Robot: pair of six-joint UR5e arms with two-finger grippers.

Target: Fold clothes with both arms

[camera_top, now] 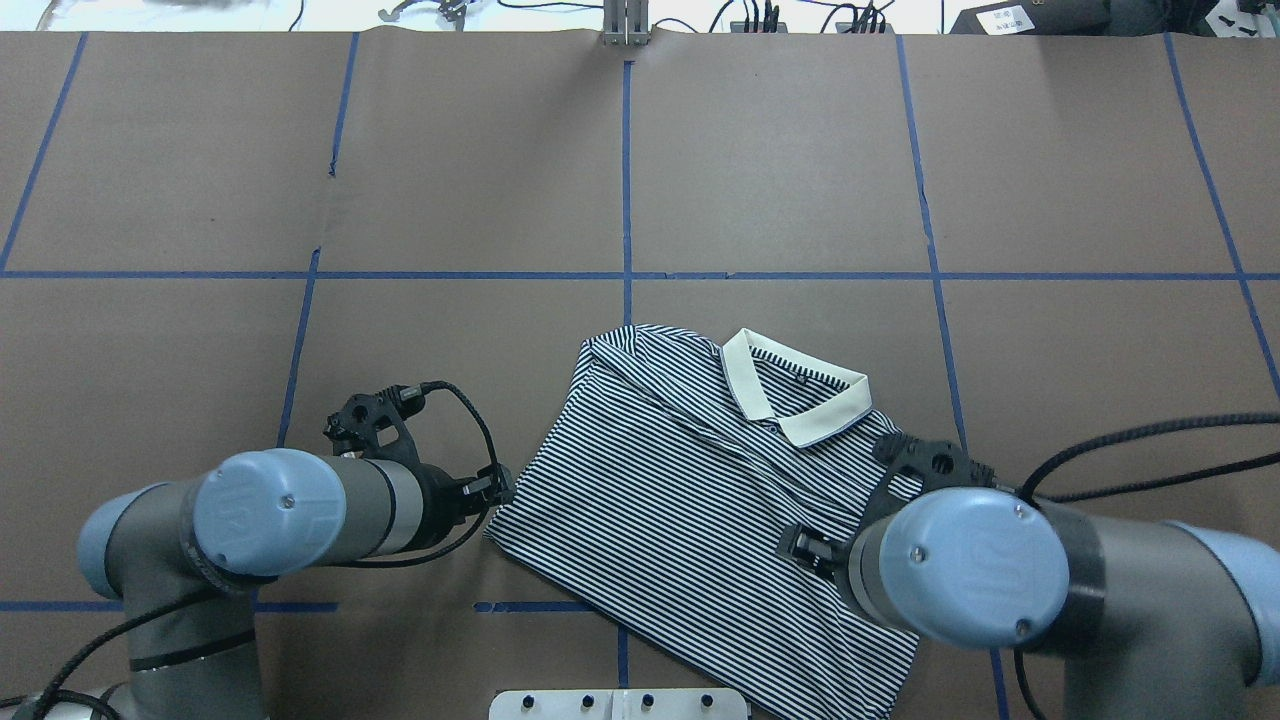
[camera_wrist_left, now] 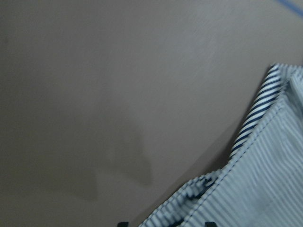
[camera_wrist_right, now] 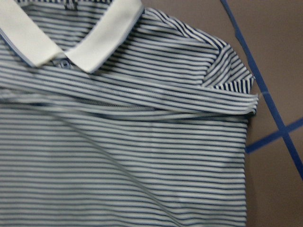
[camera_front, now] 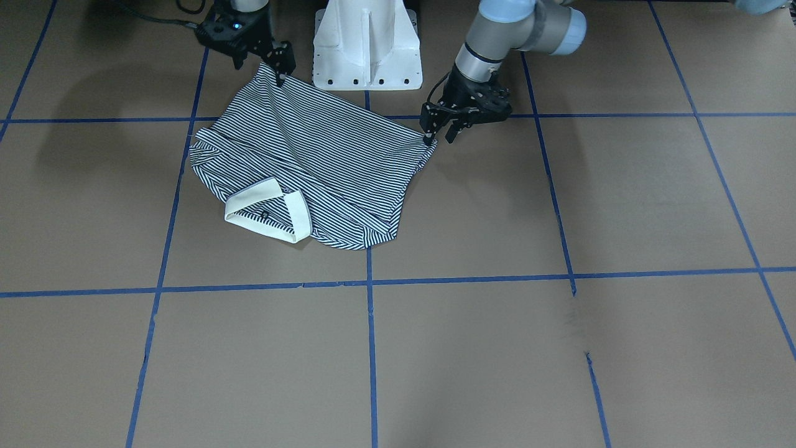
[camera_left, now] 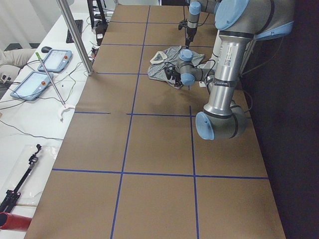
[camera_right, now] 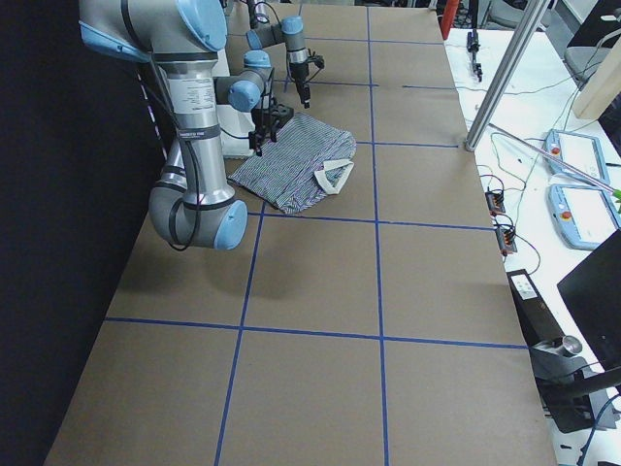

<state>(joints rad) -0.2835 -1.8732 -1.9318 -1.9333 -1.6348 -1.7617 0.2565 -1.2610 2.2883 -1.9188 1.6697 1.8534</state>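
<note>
The navy-and-white striped polo shirt lies front up on the brown table, just in front of the white pedestal and mostly to the robot's right of it. Its cream collar is the part farthest from the pedestal. The hem is the nearest edge and runs at a slant. 1 hem corner sits beside the pedestal on the robot's right, and the other lies out in front of the pedestal, toward the robot's left. The right wrist view shows a flat fold crossing the chest below the collar.

The left arm reaches down in front of the pedestal and puts the left pincer at the hem corner there. In the left wrist view its 2 jaws stand apart, with the bunched corner between them.

The right arm holds the right pincer well above the body of the shirt. Its jaws are apart. Its own camera shows mostly striped cloth and collar.

A blue tape line runs straight out from the pedestal's front and passes under the shirt.
</note>
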